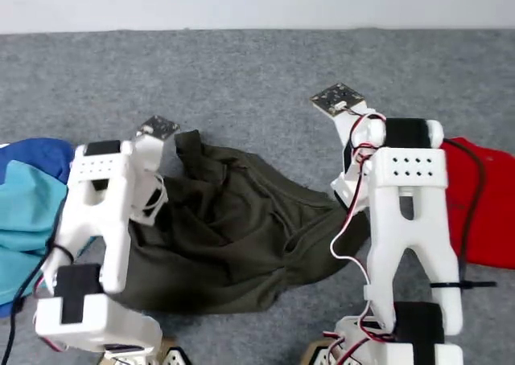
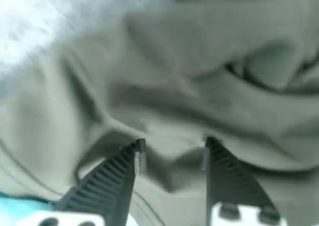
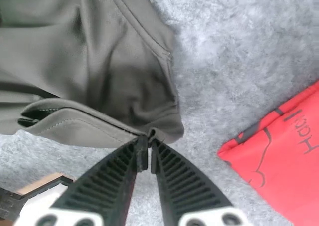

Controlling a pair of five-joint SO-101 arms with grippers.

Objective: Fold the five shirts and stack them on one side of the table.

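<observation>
Sprawling left-right, olive shirt (image 1: 241, 236); right gripper (image 3: 149, 146) pinches its hem, arm-hidden from above; left gripper (image 2: 172, 154) gapes over it.

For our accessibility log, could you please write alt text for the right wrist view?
The right gripper, shut, pinches the edge of a crumpled olive-green shirt lying on the grey table. A red shirt lies nearby, not touching it.

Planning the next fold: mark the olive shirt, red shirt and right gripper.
olive shirt (image 1: 241, 236), high view, crumpled middle.
red shirt (image 3: 279, 151), right wrist view, printed front.
right gripper (image 3: 149, 154), right wrist view, between fingertips.
</observation>
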